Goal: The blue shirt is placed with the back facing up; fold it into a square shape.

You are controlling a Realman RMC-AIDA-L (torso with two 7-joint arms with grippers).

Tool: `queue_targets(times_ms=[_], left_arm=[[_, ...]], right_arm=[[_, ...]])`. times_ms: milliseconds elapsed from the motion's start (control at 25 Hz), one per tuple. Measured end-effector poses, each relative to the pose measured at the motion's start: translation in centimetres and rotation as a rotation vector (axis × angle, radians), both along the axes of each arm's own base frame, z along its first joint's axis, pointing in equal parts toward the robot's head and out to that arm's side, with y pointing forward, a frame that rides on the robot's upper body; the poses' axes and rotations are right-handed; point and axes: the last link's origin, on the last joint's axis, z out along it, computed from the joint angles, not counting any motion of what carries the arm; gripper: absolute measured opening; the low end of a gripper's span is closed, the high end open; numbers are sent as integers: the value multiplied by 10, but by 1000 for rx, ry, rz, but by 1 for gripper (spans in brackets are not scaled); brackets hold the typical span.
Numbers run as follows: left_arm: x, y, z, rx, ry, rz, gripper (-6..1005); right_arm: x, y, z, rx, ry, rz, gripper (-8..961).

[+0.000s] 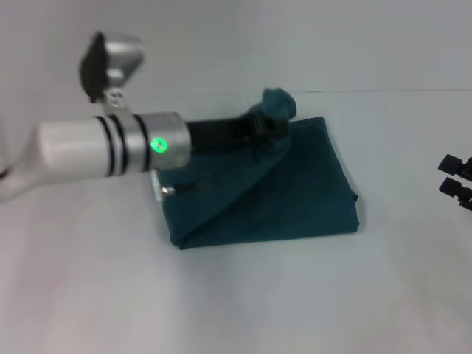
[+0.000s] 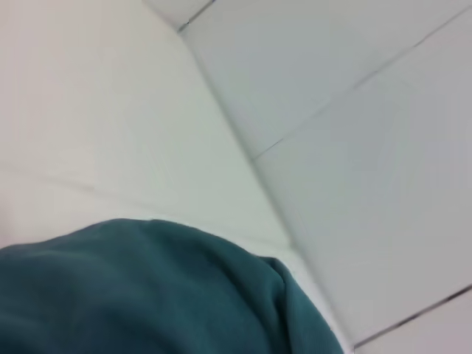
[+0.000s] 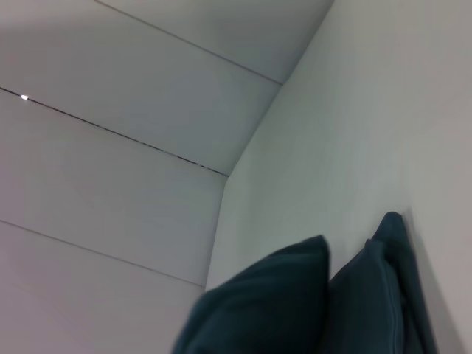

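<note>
Shirt: dark teal-blue cotton shirt [image 1: 295,192], partly folded on the white surface [image 1: 243,295].
Left gripper [image 1: 267,124]: jaws pinch a raised bunch at its far edge.
Right gripper [image 1: 456,179]: beside the shirt, well apart; jaws part open.

— What is there around the work, apart from the work itself?

— A white table [image 1: 243,295]. Its surface is plain and smooth, and it fills most of the head view.

— And behind it?

— A white wall [image 1: 332,37]. It meets the table along a thin line at the far edge (the line is faint but it can be seen on the right part).

— Do the wrist views add something?

— Yes. In the left wrist view there are white panels [image 2: 354,147] with thin dark seams between them, and they meet in a corner. In the right wrist view similar panels [image 3: 110,184] appear, also with dark seams, and one small bright spot [image 3: 24,96] sits on a seam.
</note>
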Motion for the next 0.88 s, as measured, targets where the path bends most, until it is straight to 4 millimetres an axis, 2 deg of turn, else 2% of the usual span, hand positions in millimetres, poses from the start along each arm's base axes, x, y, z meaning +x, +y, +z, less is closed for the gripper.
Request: queue_targets(times_ms=[120, 280, 320, 440, 520, 600, 640, 800, 880], left_arm=[[4, -2, -23, -31, 74, -14, 84], [13, -6, -34, -63, 105, -71, 94], [20, -9, -33, -77, 87, -111, 97], [32, -17, -20, -83, -7, -216, 218], [32, -21, 2, -45, -86, -261, 299], [20, -21, 24, 7, -137, -219, 436], [6, -19, 38, 32, -164, -149, 505], [-44, -24, 70, 38, -215, 66, 588], [-65, -32, 80, 23, -219, 143, 629]], right_arm=[[0, 0, -1, -2, -3, -3, 659], [1, 1, -2, -10, -13, -5, 652], [1, 1, -3, -13, -16, -5, 650], [2, 1, -2, -23, -27, -7, 645], [3, 1, -2, -29, -33, -5, 641], [3, 2, -1, -39, -41, -2, 638], [3, 2, -1, -47, -51, 0, 636], [1, 8, 0, -101, -122, 36, 629], [-4, 15, 0, -146, -174, 73, 625]])
